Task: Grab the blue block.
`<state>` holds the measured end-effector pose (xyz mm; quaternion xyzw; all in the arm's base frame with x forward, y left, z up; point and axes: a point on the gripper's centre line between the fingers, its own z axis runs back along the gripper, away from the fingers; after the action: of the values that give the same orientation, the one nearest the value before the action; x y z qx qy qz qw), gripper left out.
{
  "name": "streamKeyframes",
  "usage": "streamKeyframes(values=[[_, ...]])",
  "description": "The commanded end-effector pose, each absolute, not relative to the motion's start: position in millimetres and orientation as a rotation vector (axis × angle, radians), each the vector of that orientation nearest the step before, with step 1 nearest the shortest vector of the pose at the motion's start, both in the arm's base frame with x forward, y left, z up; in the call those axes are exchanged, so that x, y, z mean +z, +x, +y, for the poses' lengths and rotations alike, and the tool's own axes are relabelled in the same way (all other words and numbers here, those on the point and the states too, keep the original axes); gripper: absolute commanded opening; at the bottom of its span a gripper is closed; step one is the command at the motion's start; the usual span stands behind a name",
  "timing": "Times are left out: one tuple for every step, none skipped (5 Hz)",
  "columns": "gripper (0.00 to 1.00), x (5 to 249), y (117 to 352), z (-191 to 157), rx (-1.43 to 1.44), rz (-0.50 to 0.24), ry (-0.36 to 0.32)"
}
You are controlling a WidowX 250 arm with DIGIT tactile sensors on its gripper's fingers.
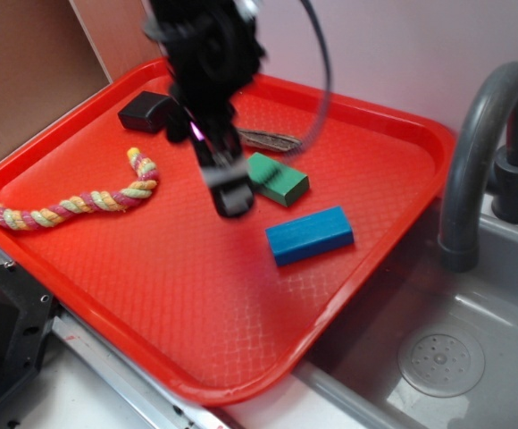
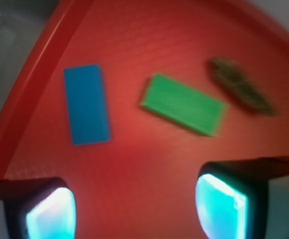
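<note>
- One matte, brick-shaped blue block (image 1: 309, 235) lies right of the claw (image 1: 233, 202).
- One green block (image 1: 278, 178), one braided rope (image 1: 74, 202), on a textured red tray (image 1: 187, 304).
- Claw spread wide, holding nothing.

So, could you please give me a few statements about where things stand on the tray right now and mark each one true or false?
1. The blue block lies flat on the red tray. True.
2. The gripper is shut on the blue block. False: the wrist view shows its fingers spread with only bare tray between them, and the block lies apart from them.
3. The green block is stacked on the blue block. False: both rest on the tray, side by side with a gap between them.
4. A braided rope lies on the tray on the far side of the arm from the blue block. True.
5. The blue block lies in the sink. False: it is on the tray, near the edge by the sink.
</note>
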<state>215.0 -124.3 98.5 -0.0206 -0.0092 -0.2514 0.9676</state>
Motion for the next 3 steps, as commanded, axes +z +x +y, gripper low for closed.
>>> streamKeyframes(values=[[1.00, 76.9, 232.2, -166.0, -0.548, -0.026, 0.008], [1.00, 65.7, 241.3, -167.8, -0.534, -0.007, 0.030], [1.00, 54.2, 245.5, -166.6, -0.528, 0.019, 0.048]])
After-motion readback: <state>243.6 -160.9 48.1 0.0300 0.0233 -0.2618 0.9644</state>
